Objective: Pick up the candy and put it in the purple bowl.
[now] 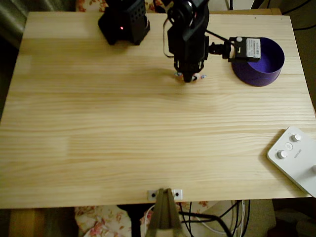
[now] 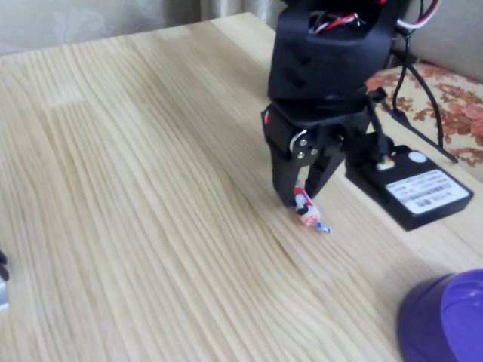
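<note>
One gripper (image 2: 303,197) pinching candy (image 2: 307,212) near table's far edge; purple bowl (image 1: 266,66) beside.

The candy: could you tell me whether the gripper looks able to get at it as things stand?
Probably yes: the gripper is already down at the table with its fingers around the candy, and nothing stands in the way.

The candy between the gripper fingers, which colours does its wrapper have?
White with red marks, seen best in the fixed view: the candy.
</note>
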Available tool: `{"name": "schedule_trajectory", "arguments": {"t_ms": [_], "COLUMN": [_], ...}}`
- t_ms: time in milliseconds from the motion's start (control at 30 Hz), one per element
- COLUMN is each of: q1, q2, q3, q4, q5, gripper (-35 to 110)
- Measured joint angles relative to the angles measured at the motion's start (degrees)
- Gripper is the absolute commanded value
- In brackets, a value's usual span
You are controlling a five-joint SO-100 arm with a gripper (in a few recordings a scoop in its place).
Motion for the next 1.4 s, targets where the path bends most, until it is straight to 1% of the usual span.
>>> {"name": "schedule_trajectory", "arguments": {"t_ms": [233,500,700,867,1100,1167,1333,1400], "q1": [-2.7,-11.9,-17.3,-20.0,-22.3,-23.0,-22.7,-22.8], "q2": [4.8,5.3,-4.5,-14.1,-19.4,-20.5,-21.1,-21.1], "q3": [-5.7,-14.3,-27.6,-37.5,-41.2,-41.7,-41.8,-41.8], "q4": [3.2,2.9,2.0,1.5,-0.4,-0.8,-0.9,-0.9], "q5": [4.6,11.0,15.6,17.3,17.7,17.7,19.1,19.4], "gripper": [-1,-1,-1,-1,-1,3,16,18]}}
